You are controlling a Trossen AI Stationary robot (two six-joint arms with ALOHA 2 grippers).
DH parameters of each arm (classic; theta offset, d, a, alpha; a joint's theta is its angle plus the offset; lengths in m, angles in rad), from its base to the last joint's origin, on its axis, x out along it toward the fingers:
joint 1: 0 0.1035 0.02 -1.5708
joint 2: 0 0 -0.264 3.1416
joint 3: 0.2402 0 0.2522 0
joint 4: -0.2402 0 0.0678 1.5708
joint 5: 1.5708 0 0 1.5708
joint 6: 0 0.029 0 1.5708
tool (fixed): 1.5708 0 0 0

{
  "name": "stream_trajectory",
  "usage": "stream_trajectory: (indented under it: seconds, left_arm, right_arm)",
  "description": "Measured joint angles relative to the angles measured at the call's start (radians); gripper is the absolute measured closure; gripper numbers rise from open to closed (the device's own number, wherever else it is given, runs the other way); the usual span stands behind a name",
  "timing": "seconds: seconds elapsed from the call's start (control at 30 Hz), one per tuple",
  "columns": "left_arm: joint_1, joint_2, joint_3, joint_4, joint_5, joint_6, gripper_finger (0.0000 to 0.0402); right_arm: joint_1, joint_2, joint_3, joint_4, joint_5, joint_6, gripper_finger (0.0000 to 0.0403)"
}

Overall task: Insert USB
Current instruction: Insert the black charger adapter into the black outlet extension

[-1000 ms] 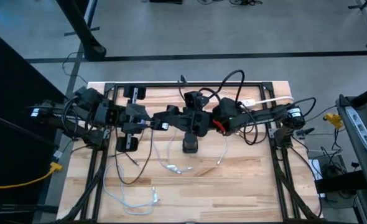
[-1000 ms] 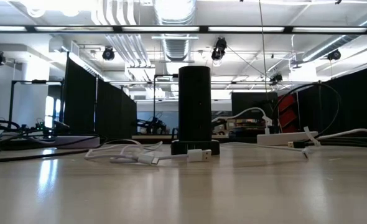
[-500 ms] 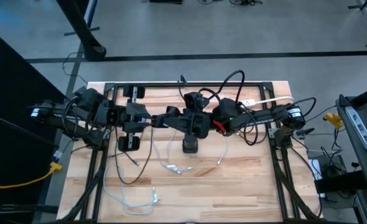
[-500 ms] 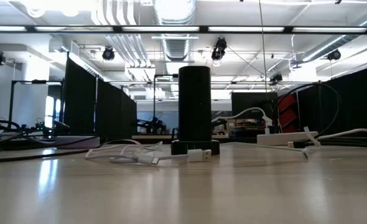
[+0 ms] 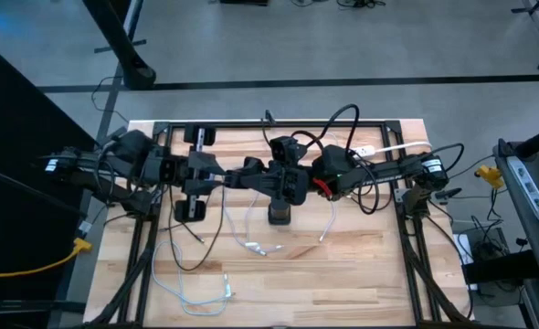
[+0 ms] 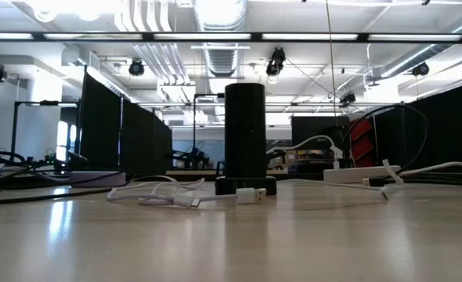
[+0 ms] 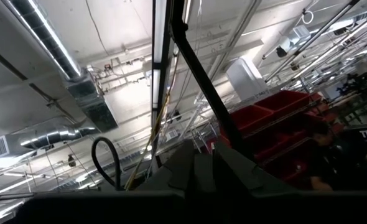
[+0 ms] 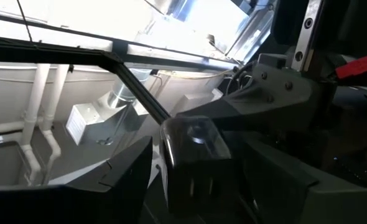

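A black tower (image 5: 280, 214) stands upright on the wooden table (image 5: 361, 274); the low view shows it (image 6: 244, 133) on its base. A white USB cable lies in front of it with its plug (image 6: 250, 194) on the wood. Both grippers meet high above the tower. My left gripper (image 5: 216, 175) is shut (image 7: 199, 168). My right gripper (image 5: 286, 180) is open (image 8: 195, 149). A dark glossy block (image 8: 196, 158) stands between its fingers, and the left arm's gripper body (image 8: 264, 87) reaches it from beyond. Whether the block is a held thing or the left fingertips does not show. My right gripper's fingers (image 8: 115, 177) stand on either side of the dark block; a strip of light shows between one finger and it, and I cannot tell whether the other finger touches. My left gripper's tips are hidden behind the block and the right gripper: what they touch cannot be told.
More white cables lie loose on the wood, one near the front left (image 5: 196, 297) and one to the right of the tower (image 5: 329, 224). A black cable (image 5: 196, 247) loops at the left. A white strip (image 5: 393, 147) lies at the far right. Black frame rails (image 5: 279, 125) edge the table.
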Motion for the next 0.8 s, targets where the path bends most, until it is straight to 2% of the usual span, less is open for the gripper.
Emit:
stream_trajectory:
  seconds: [0.3,0.47,0.63,0.8]
  left_arm:
    - [0.0,0.0,0.0,-0.003,-0.009,0.011,0.0369]
    - [0.0,0.0,0.0,-0.006,-0.009,0.014,0.0369]
    - [0.0,0.0,0.0,-0.007,-0.015,0.014,0.0369]
    - [0.0,0.0,0.0,-0.012,-0.024,0.014,0.0369]
  right_arm:
    - [0.0,0.0,0.0,0.0,0.002,0.001,0.0187]
    - [0.0,0.0,0.0,0.0,0.001,0.001,0.0211]
    - [0.0,0.0,0.0,0.004,-0.003,0.001,0.0258]
    - [0.0,0.0,0.0,0.004,-0.003,-0.008,0.0258]
